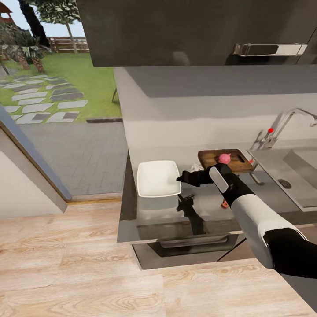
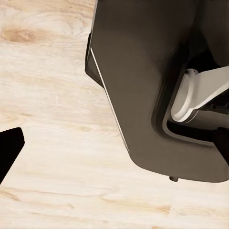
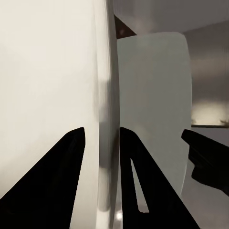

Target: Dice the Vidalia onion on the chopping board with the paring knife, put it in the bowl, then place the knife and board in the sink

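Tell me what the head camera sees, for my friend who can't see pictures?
The robot's right gripper reaches to the edge of the bowl on the countertop. Behind it, the Vidalia onion sits on the chopping board, beside the sink.

The right gripper (image 1: pixel 179 178) sits at the near right rim of the bowl (image 1: pixel 157 178), its fingers (image 3: pixel 71 157) straddling that rim — no slack there. Bare counter (image 1: pixel 193 211) lies open in front of the bowl and toward the counter's front edge. Behind the arm, the chopping board (image 1: pixel 211 157) with the Vidalia onion (image 1: pixel 224 158) blocks the way, the sink (image 1: pixel 290 176) and tap (image 1: pixel 286 123) just beyond. The dark upper cabinet (image 1: pixel 176 31) overhangs — limited room above.
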Motion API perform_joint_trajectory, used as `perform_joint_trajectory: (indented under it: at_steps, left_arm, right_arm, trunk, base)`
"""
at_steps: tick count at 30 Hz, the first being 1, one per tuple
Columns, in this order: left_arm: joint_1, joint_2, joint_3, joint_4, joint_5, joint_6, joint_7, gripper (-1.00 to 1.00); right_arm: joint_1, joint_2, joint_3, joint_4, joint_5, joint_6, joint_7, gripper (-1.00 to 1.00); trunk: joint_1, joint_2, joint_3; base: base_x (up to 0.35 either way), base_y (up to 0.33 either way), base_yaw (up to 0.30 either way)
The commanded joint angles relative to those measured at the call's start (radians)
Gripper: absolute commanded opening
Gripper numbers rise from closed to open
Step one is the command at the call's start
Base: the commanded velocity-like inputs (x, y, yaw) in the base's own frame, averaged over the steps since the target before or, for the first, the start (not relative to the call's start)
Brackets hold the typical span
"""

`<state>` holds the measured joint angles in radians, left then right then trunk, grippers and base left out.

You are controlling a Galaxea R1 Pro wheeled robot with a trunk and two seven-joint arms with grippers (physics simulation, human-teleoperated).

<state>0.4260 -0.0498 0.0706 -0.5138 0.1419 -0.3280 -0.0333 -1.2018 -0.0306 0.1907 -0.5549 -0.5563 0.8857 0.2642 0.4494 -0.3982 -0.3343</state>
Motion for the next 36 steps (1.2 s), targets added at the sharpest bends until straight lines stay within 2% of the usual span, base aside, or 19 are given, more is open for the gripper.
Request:
perform_joint_trajectory:
  at_steps: [1, 4, 5, 21, 36]
  left_arm:
    - [0.0, -0.001, 0.003, -0.002, 0.005, 0.0, -0.003, 1.0]
    - [0.0, -0.001, 0.003, -0.002, 0.005, 0.0, -0.003, 1.0]
    - [0.0, -0.001, 0.003, -0.002, 0.005, 0.0, -0.003, 1.0]
    - [0.0, -0.001, 0.003, -0.002, 0.005, 0.0, -0.003, 1.0]
    - [0.0, -0.001, 0.003, -0.002, 0.005, 0.0, -0.003, 1.0]
  right_arm:
    - [-0.001, -0.001, 0.004, 0.0, 0.011, 0.001, 0.01, -1.0]
    - [-0.001, -0.002, 0.004, 0.0, 0.01, 0.001, 0.01, -1.0]
    - [-0.001, -0.002, 0.004, 0.0, 0.01, 0.002, 0.01, 1.0]
    - [-0.001, -0.002, 0.004, 0.0, 0.01, 0.004, 0.01, 1.0]
    - [-0.001, -0.002, 0.004, -0.002, 0.01, 0.004, 0.011, 1.0]
  trunk:
    - [0.001, -0.002, -0.002]
    - [0.001, -0.002, -0.001]
    - [0.001, -0.002, -0.001]
    - [0.001, -0.002, -0.001]
    - [0.001, -0.002, 0.022]
  base:
    - [0.0, 0.0, 0.0]
    - [0.0, 0.0, 0.0]
    - [0.0, 0.0, 0.0]
    - [0.0, 0.0, 0.0]
    - [0.0, 0.0, 0.0]
